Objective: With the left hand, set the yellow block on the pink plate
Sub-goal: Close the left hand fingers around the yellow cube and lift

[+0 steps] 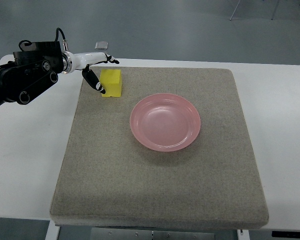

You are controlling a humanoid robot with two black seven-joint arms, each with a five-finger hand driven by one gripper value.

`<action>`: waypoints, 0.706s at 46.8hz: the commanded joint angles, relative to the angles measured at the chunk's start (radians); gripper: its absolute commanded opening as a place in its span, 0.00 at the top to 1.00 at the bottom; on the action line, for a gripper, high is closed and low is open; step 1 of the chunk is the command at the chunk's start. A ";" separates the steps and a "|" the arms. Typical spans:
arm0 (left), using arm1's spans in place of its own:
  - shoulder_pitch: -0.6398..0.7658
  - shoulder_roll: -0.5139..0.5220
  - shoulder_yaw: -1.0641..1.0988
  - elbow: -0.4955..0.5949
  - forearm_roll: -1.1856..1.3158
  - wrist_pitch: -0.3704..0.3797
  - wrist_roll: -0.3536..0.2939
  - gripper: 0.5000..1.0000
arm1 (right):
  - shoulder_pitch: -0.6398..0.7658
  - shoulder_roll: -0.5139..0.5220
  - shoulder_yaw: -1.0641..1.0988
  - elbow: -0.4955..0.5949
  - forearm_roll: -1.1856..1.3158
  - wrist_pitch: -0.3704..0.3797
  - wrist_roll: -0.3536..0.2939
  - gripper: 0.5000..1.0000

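From my station I see the left hand (pixel 96 67) reaching in from the left edge at the far corner of the grey felt mat (pixel 160 190), its black forearm (pixel 20 80) lying over the white table (pixel 25 150). The fingers are spread and loose, gripping nothing: one dark-tipped finger (pixel 94 81) slants down toward me and its tip sits right against the near left edge of the yellow block (pixel 111 83), while the other fingers (pixel 110 59) stretch out past the block's far side, apart from it. So the block stands on the mat just beside the hand, on its right, partly bracketed by the fingers but not clasped. The pink plate (pixel 165 121) lies further right of the hand and nearer to me, about mid-mat, close to the block without touching it, and it holds nothing. I can't find the right arm anywhere in this view.
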 commanded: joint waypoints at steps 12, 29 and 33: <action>0.001 -0.003 0.005 0.000 0.000 0.000 0.008 0.24 | 0.000 0.000 0.000 0.000 0.000 0.000 0.000 0.15; 0.001 -0.005 0.005 0.002 0.015 0.000 0.014 0.62 | 0.000 0.000 0.000 0.000 0.000 0.000 0.000 0.15; 0.001 -0.005 0.005 0.002 0.015 0.000 0.014 0.74 | 0.000 0.000 0.000 0.000 0.000 0.000 0.000 0.15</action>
